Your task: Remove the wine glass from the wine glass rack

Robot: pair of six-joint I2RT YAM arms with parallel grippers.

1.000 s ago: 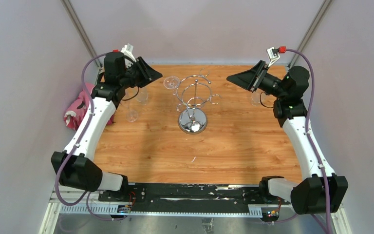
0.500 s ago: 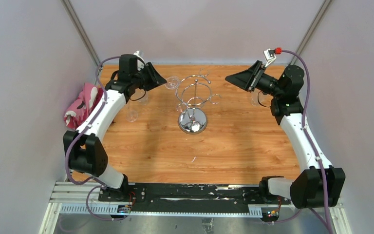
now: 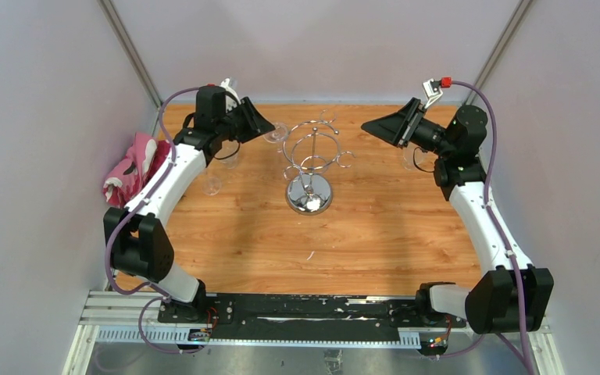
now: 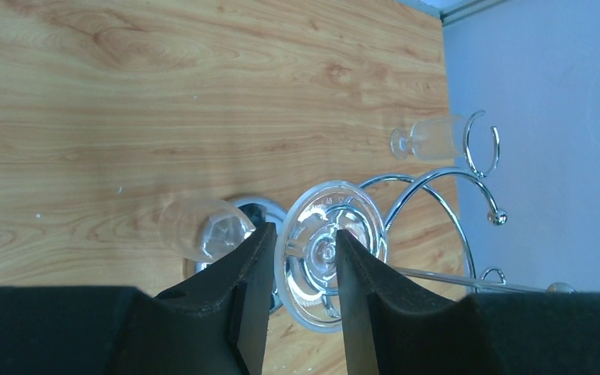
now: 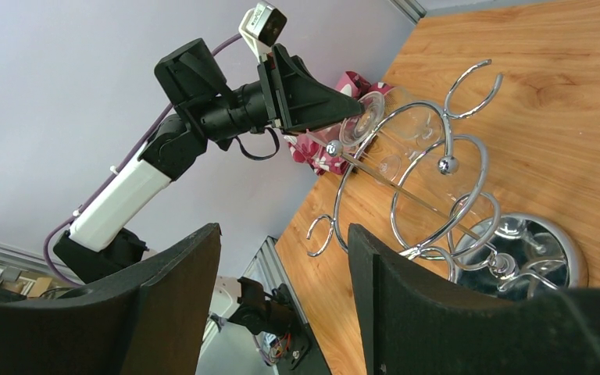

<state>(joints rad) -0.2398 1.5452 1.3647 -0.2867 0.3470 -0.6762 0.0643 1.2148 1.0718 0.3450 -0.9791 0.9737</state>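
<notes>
The wine glass rack (image 3: 310, 156) stands mid-table on its round mirror base (image 3: 309, 194). A clear wine glass (image 3: 276, 131) hangs on its left arm. My left gripper (image 3: 268, 127) is open with its tips right at that glass. In the left wrist view the glass's round foot (image 4: 324, 258) shows between and behind the fingers (image 4: 254, 258) of my left gripper (image 4: 303, 234), and the bowl (image 4: 203, 229) lies to the left. Whether a finger touches it I cannot tell. My right gripper (image 3: 366, 125) is open and empty, apart from the rack on its left. The right wrist view shows that gripper (image 5: 283, 234), the rack (image 5: 430, 180) and the glass (image 5: 363, 116).
Two empty glasses (image 3: 228, 155) (image 3: 212, 184) stand on the table under the left arm. Another glass (image 3: 411, 158) stands under the right wrist. A pink cloth (image 3: 131, 168) lies at the table's left edge. Walls close in on three sides.
The left arm has swung in toward the rack, and its gripper tips have come up to the hanging glass. The right gripper shifted slightly and then held still.
</notes>
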